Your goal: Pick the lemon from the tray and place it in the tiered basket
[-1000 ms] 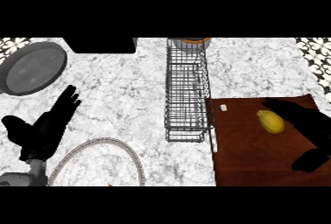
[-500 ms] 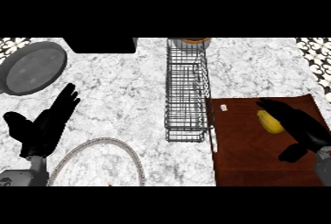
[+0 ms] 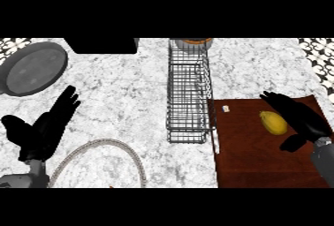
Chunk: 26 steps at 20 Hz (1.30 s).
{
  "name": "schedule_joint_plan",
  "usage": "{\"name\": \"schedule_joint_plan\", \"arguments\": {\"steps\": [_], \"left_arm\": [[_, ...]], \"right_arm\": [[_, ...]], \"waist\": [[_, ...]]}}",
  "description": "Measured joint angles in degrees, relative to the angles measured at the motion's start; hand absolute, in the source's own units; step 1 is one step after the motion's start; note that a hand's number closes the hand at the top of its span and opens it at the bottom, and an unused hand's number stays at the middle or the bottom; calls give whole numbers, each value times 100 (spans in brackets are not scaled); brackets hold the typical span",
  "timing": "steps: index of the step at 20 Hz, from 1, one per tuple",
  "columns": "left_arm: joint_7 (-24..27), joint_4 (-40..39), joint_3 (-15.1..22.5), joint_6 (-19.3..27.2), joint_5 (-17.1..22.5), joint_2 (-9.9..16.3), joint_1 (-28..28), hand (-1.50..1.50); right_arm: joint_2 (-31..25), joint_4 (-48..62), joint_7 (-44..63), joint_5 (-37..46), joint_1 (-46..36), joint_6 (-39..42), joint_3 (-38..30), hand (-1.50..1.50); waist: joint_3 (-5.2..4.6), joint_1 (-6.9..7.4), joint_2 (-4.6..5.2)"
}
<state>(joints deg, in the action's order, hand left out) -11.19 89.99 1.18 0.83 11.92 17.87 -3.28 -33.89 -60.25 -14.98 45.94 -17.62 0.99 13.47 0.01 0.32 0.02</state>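
The lemon (image 3: pixel 274 122) lies on the dark brown tray (image 3: pixel 248 159), toward its far right part, on the right side of the marble bench (image 3: pixel 137 88). The right hand (image 3: pixel 301 120) is just to the right of the lemon, its fingers stretched out toward the far side along the fruit and its thumb held apart on the near side; the fingers are not curled round anything, and whether they touch the lemon cannot be told. A small white item (image 3: pixel 226 108) sits near the tray's far left corner.

The tiered basket (image 3: pixel 189 92), a wire rack, stands just left of the tray and runs from the bench's far edge toward the middle. The left hand (image 3: pixel 44 130) rests at the near left, open with straight fingers pointing far and slightly right, holding nothing. A grey round pan (image 3: pixel 32 68) lies at the far left, and a thin metal ring (image 3: pixel 104 154) curves along the near edge beside the left hand.
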Motion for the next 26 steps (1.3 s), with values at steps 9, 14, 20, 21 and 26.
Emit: {"name": "schedule_joint_plan", "arguments": {"steps": [9,14,20,21,26], "left_arm": [[-17,73,-62,-49,-197,-151,47,0],[-96,157,-213,-211,-173,-139,82,0],[-38,64,-240,-256,-248,-195,-2,0],[-82,98,-207,-205,-283,-246,-27,0],[-82,73,-228,-234,-285,-282,4,0]], "right_arm": [[184,434,-200,751,-145,252,247,150],[288,716,-477,1162,-247,-146,157,150],[-250,1968,-1139,1049,-709,-444,-539,150],[-310,2167,-1240,1018,-802,-546,-661,150],[-412,2437,-1819,522,-961,-1186,-1329,150]], "waist": [[-33,-4,-21],[-49,1,-35],[-11,43,12],[-5,47,17],[6,22,14]]}}
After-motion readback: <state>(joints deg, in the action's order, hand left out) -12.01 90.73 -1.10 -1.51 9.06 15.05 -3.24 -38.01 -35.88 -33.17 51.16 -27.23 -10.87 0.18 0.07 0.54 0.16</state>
